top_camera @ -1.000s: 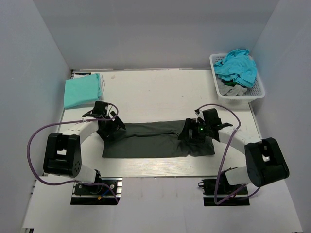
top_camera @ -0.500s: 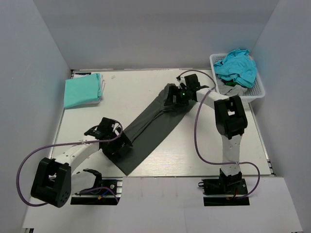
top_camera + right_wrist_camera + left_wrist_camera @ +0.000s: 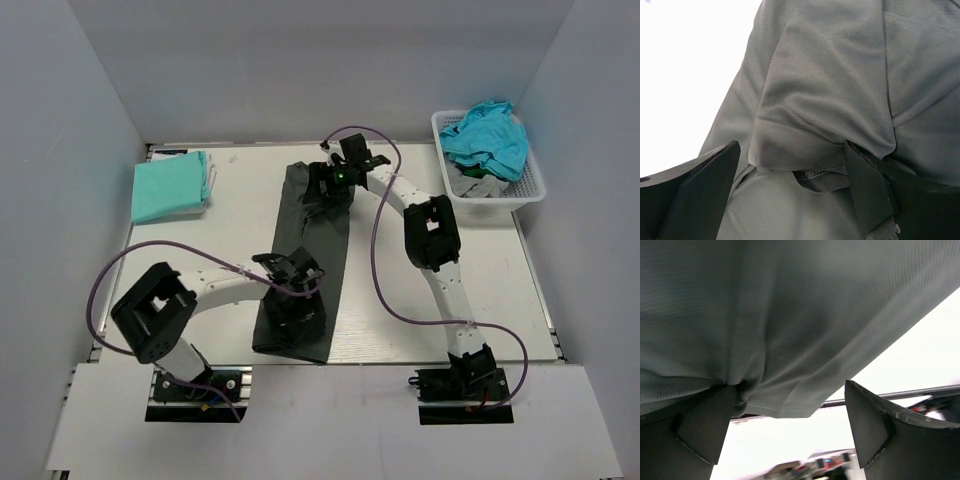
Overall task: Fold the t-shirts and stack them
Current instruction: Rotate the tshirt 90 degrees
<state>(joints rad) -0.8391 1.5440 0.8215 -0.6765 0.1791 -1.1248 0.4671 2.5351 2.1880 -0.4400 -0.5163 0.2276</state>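
TABLE, FROM ABOVE: My left pincer (image 3: 292, 288) sits spread wide on the near end of the dark charcoal t-shirt (image 3: 320, 235), with cloth bunched against one finger (image 3: 700, 425). My right pincer (image 3: 330, 186) is likewise unclenched at the far end, a raised fold lying between its fingers (image 3: 695, 190). The shirt stretches in a long strip across the white table (image 3: 450, 290), from the far middle toward the near edge. A folded mint-green t-shirt (image 3: 170, 188) lies at the far left. A teal t-shirt (image 3: 487, 135) and a grey t-shirt (image 3: 478, 185) are heaped in the white lattice basket (image 3: 535, 190) at far right.
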